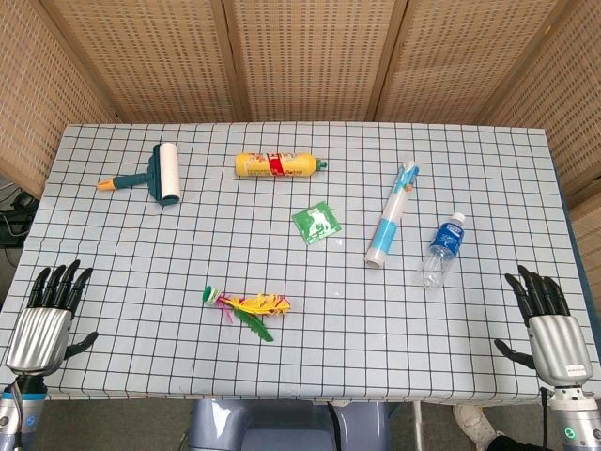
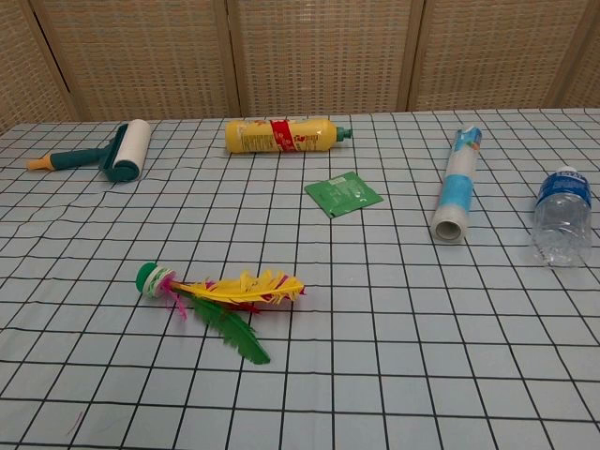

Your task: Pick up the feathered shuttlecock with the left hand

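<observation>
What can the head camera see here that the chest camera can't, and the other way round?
Only the head view shows the robot's left hand and right hand, both empty with fingers apart, at the near corners of the table.

The chest view adds nothing new; it just looks at things from lower down.

Both show the feathered shuttlecock, lint roller, yellow bottle, green packet, blue-and-white tube and water bottle.

A matt, grid-printed cloth covers the surface [image 1: 141, 282]. The clear plastic water bottle [image 2: 562, 218] and yellow plastic squeeze bottle [image 2: 279, 135] look glossy. Woven rattan panels [image 1: 310, 56] behind look rough.
</observation>
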